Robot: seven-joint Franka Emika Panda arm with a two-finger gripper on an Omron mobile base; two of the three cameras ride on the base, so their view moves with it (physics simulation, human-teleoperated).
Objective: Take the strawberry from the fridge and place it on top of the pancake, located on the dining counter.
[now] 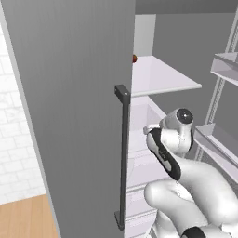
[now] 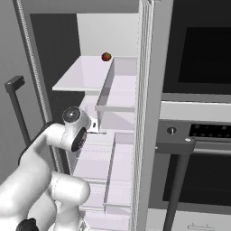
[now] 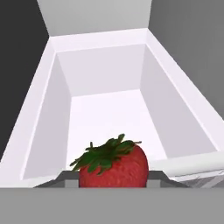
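Note:
The strawberry (image 3: 114, 165), bright red with a green leafy cap, sits low in the hand view between my two finger tips. My gripper (image 3: 113, 180) is shut on it, one finger (image 3: 65, 178) at each side. It hangs over a white fridge drawer (image 3: 52, 131). The fridge (image 1: 69, 93) stands open, and my arm reaches into its middle shelves (image 2: 97, 128). The pancake and the dining counter are out of view.
A darker round red fruit (image 2: 106, 56) lies at the back of the upper white shelf (image 1: 162, 76). The grey left door with its dark bar handle (image 1: 123, 153) stands close on my left. Door bins (image 1: 223, 67) and an oven (image 2: 203, 135) are on the right.

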